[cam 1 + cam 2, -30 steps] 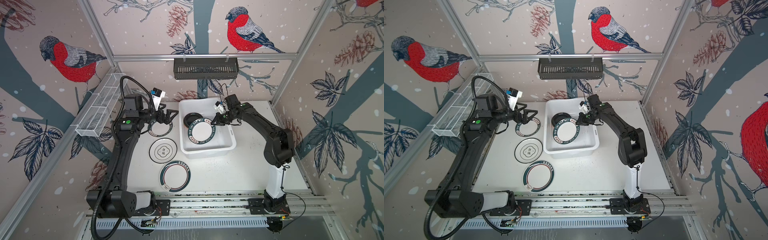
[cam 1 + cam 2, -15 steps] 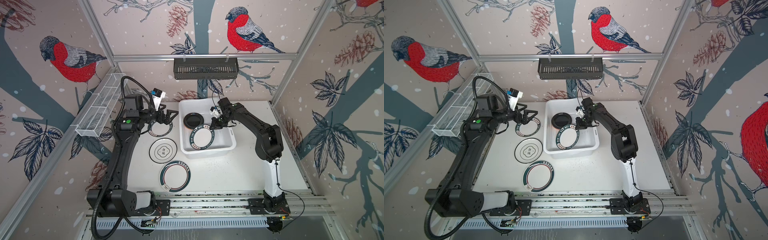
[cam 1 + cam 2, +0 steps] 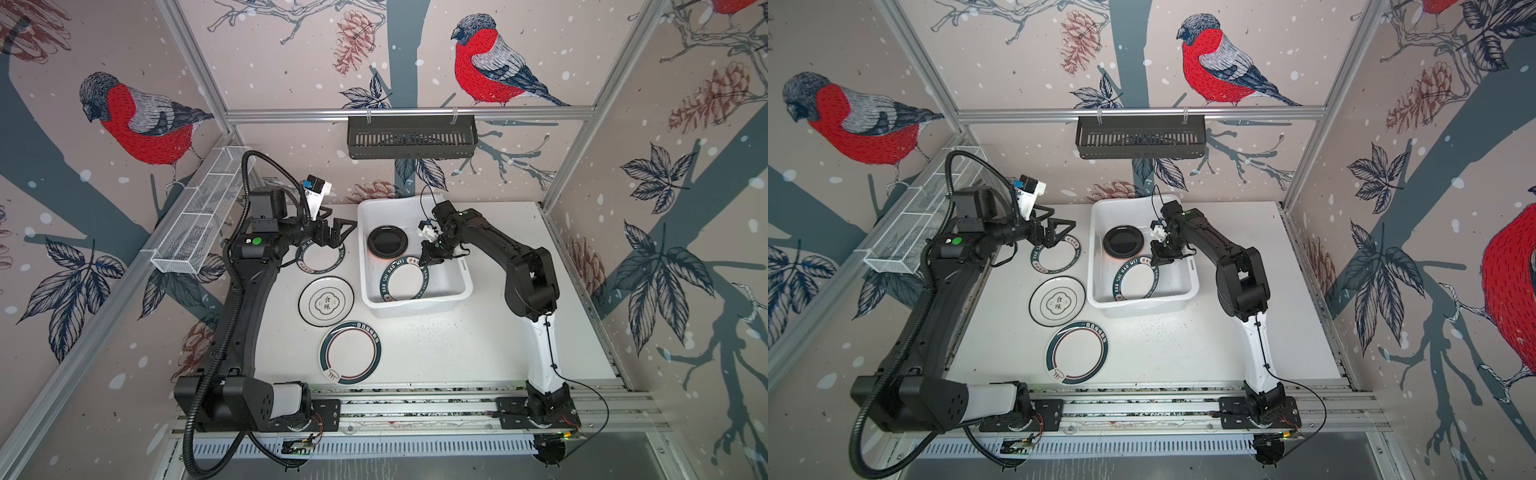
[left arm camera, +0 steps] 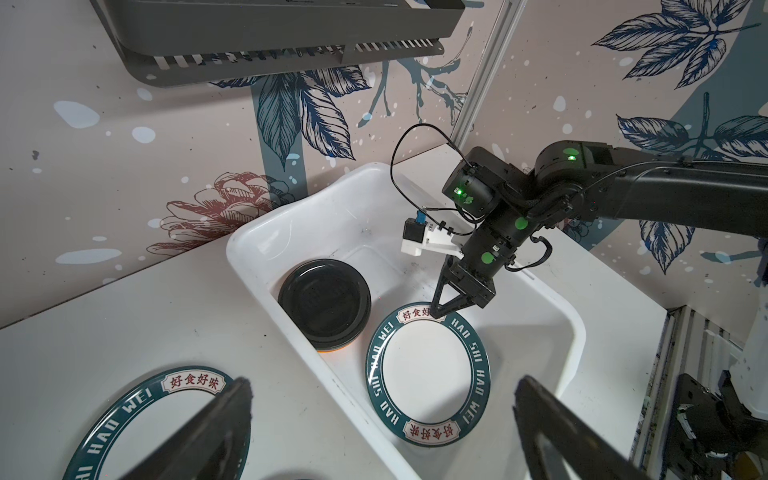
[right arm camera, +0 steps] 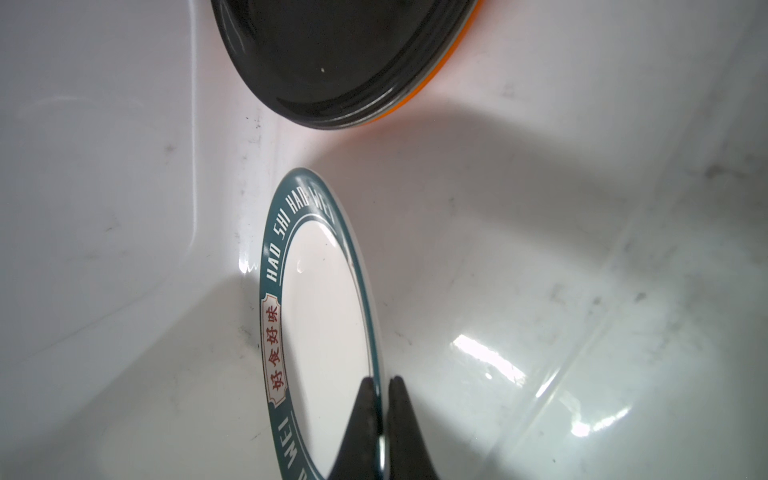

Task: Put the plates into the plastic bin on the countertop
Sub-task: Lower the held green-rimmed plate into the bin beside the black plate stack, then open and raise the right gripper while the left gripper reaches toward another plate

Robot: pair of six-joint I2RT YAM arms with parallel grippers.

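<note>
The white plastic bin [image 3: 415, 306] [image 3: 1142, 306] stands on the countertop [image 3: 457, 345]. My right gripper [image 3: 428, 259] [image 3: 1158, 261] [image 4: 436, 313] [image 5: 381, 380] is shut on the rim of a green-rimmed plate [image 3: 402, 279] [image 4: 428, 370] [image 5: 324, 316], which is tilted inside the bin. Behind it in the bin a black plate [image 3: 386, 241] [image 5: 345, 54] lies on an orange one. My left gripper [image 3: 338, 235] [image 4: 382, 382] hangs open over a second green-rimmed plate [image 3: 321, 257] left of the bin. Two more plates [image 3: 326, 301] [image 3: 350, 353] lie nearer the front.
A black slotted rack [image 3: 411, 137] hangs on the back wall. A white wire-mesh basket [image 3: 199, 216] runs along the left wall. Aluminium rails [image 3: 415, 405] edge the front. The right arm's elbow [image 3: 532, 282] stands to the right of the bin.
My right gripper has carried the green-rimmed plate lower and toward the bin's front wall. The left arm has not moved.
</note>
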